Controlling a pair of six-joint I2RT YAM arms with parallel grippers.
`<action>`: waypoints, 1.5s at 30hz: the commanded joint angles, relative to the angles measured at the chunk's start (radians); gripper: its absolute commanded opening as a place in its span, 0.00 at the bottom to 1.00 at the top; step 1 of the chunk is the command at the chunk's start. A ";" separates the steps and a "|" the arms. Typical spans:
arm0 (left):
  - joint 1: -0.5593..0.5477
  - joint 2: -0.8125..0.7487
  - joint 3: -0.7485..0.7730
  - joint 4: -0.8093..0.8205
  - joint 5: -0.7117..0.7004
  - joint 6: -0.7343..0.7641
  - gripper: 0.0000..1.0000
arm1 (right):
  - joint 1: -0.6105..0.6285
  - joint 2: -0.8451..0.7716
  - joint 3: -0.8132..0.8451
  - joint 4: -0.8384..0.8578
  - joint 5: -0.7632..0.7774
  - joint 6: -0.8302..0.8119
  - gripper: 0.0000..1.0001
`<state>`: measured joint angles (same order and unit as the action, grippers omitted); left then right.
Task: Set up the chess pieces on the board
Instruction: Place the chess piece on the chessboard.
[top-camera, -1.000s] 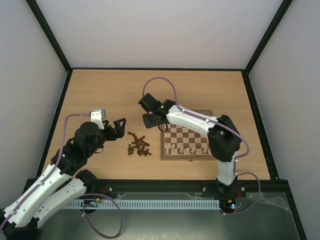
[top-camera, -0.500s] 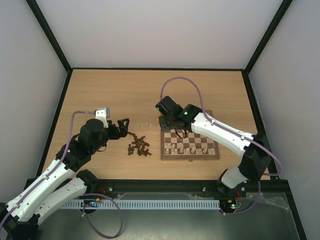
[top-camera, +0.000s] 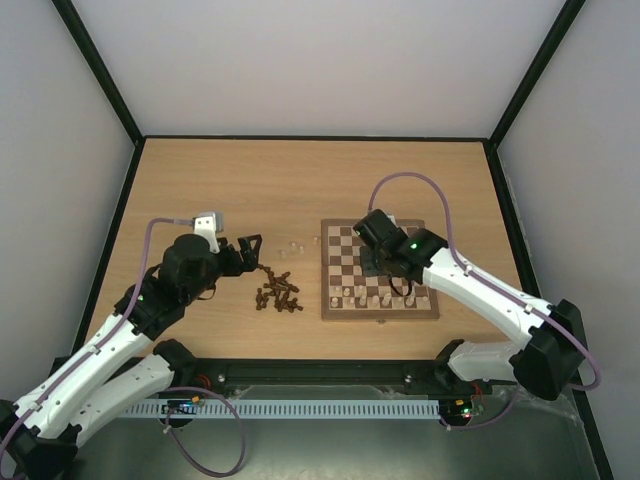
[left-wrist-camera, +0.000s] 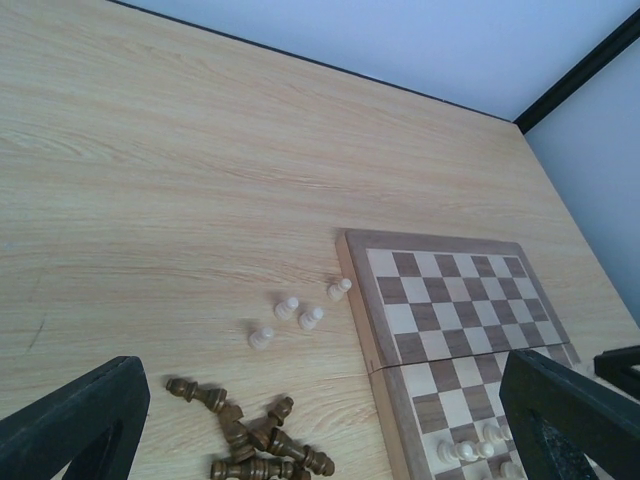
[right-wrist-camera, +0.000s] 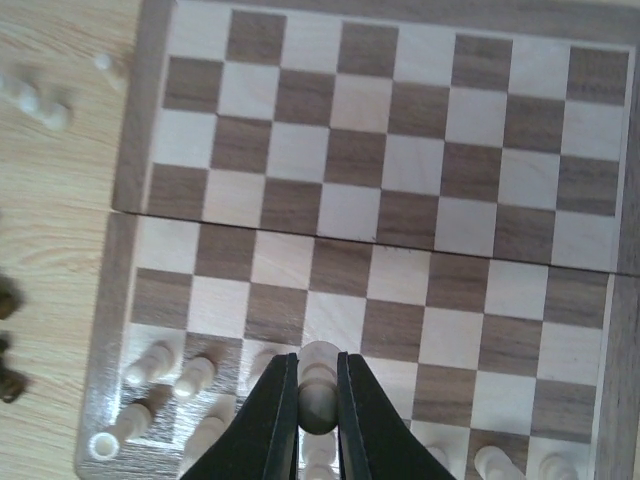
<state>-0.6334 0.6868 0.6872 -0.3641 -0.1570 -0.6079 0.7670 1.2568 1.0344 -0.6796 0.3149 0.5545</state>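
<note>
Board (right-wrist-camera: 400, 150) checkered light and dark brown; cream pieces (left-wrist-camera: 311, 318); dark brown pieces (left-wrist-camera: 250, 440); table (left-wrist-camera: 200, 150) pale woodgrain.

Top external: high at the near edge, looking down over the pale wooden table (top-camera: 210, 180). Left wrist: low, facing far-right. Right wrist: close, straight down. All share the square checkered wooden board (top-camera: 340, 250).

Left arm (top-camera: 110, 345) and right arm (top-camera: 480, 290) are both showing white link shells with black joint housings. Purple cable (top-camera: 405, 176) is running off each wrist. Green light (top-camera: 412, 243) is glowing on the right forearm. Left pincer (top-camera: 250, 250) and right pincer (right-wrist-camera: 316, 365) are showing black tapering fingers (right-wrist-camera: 270, 420). Pale grey camera block (top-camera: 207, 222) is capping the left wrist.
</note>
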 joint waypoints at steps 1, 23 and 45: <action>0.006 -0.006 0.033 0.012 0.005 0.018 0.99 | -0.016 -0.011 -0.065 -0.043 0.009 0.042 0.06; 0.005 0.004 0.009 0.026 0.008 0.012 0.99 | -0.020 0.056 -0.204 0.098 -0.125 0.066 0.06; 0.006 0.016 0.007 0.034 0.012 0.012 0.99 | -0.020 0.104 -0.225 0.114 -0.122 0.075 0.17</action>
<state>-0.6334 0.7013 0.6910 -0.3492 -0.1558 -0.6022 0.7521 1.3460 0.8196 -0.5438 0.1841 0.6159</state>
